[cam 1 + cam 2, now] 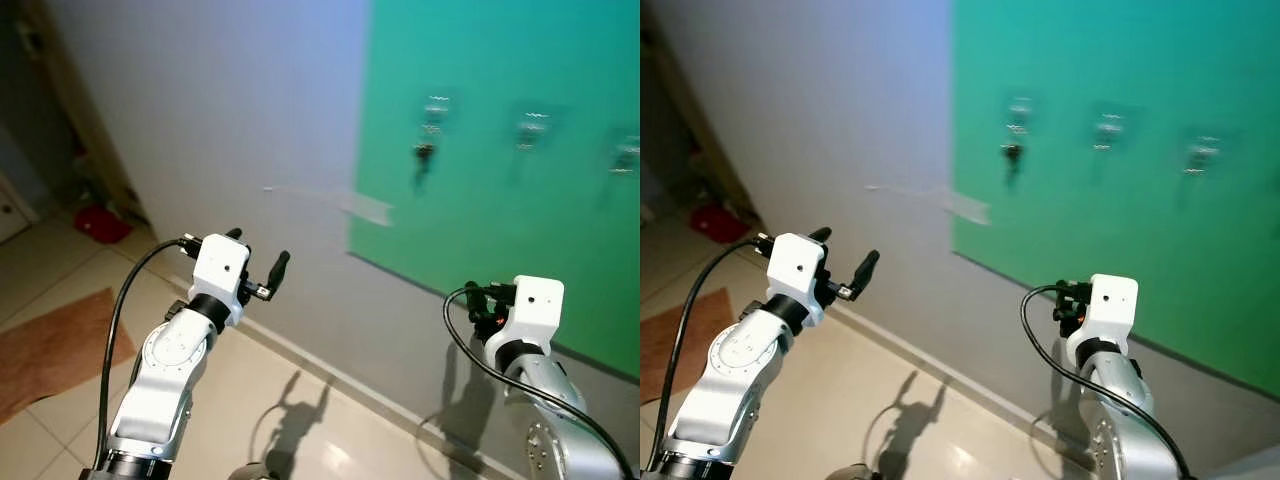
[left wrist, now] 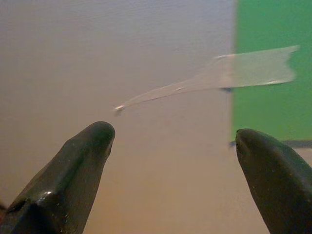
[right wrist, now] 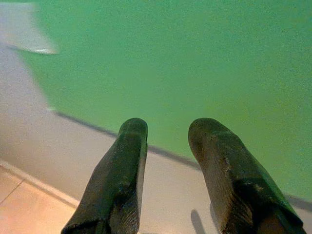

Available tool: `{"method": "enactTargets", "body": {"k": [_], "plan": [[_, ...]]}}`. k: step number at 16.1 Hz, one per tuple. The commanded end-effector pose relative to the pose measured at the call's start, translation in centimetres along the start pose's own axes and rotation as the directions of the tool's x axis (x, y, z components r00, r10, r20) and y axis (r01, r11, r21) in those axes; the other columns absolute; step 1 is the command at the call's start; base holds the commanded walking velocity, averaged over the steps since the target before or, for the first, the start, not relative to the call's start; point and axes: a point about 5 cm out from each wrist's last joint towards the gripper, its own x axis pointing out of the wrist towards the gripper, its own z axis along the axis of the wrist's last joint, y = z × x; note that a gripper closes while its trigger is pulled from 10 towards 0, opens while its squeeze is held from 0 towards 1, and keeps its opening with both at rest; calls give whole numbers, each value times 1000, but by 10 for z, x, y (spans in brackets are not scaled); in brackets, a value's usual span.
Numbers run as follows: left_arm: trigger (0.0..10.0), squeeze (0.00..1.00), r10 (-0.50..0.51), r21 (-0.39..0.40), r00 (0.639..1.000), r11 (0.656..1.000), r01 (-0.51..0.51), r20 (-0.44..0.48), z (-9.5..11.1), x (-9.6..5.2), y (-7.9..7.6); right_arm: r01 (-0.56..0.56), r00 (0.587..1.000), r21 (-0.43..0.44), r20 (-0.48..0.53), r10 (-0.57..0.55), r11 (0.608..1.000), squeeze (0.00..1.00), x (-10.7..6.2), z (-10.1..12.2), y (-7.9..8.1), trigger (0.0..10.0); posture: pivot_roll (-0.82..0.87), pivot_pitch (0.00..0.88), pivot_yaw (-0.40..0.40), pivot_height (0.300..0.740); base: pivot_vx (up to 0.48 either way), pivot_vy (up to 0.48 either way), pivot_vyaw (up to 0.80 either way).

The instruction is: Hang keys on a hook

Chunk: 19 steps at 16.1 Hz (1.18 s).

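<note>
A green sheet (image 1: 500,220) covers the right part of the grey wall and carries three small hooks. A dark bunch of keys (image 1: 424,155) hangs from the leftmost hook (image 1: 436,105); the middle hook (image 1: 533,125) and the right hook (image 1: 627,150) look bare, though blurred. My left gripper (image 1: 258,250) is raised before the grey wall, low and left of the keys, open wide with nothing in it (image 2: 174,132). My right gripper (image 3: 168,127) points at the green sheet's lower edge, its fingers a little apart and holding nothing.
A strip of clear tape (image 1: 365,207) holds the sheet's left edge to the wall. On the tiled floor at left lie a brown mat (image 1: 50,350) and a red object (image 1: 100,222) by a wooden frame. A skirting line (image 1: 330,375) runs along the wall's foot.
</note>
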Motion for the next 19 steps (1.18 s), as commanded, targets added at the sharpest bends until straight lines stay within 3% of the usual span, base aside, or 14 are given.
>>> {"method": "enactTargets", "body": {"k": [1,10,13,19], "plan": [[10000,0,22,16,1000,1000,-21,-8,-2,0,4,5,1000,1,6,-5,1000,0,1,-1,2,10000,-83,0,12,718,0,469,0],[10000,0,28,15,1000,999,-28,-3,0,3,4,-7,999,-21,39,8,1000,0,7,7,10,10000,-80,0,16,718,0,467,0],[10000,0,60,-10,998,998,-60,-20,0,5,5,-21,999,-20,43,22,1000,0,9,11,13,10000,-76,0,9,718,0,0,0],[10000,0,97,-30,995,995,-97,-17,1,3,9,-44,997,-45,59,47,998,0,14,23,17,10000,-72,0,-16,718,0,0,-800]]}}
